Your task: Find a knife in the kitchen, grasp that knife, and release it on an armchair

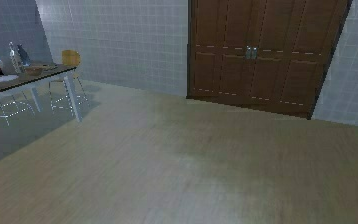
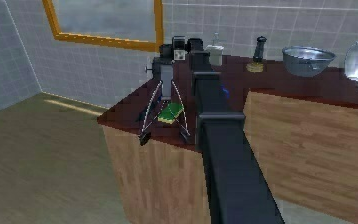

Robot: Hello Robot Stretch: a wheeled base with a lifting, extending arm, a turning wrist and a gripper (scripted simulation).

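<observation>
Our pincer [image 2: 168, 133] hangs at the end of the arm [image 2: 222, 140], which reaches out over the corner of the kitchen bench [image 2: 125, 115]. We judge that this placing suits a reach for the knife. We cannot tell whether the pincer holds anything, nor which blob is the knife. A small green and yellow thing [image 2: 170, 111] lies on the bench at the fingers. Farther along stand a dark bottle [image 2: 259, 48] and a metal bowl [image 2: 307, 60].

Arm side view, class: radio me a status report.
Gripper at counter corner, hold cannot tell. Green-yellow thing on counter at gripper. Containers, metal bowl farther back.
</observation>
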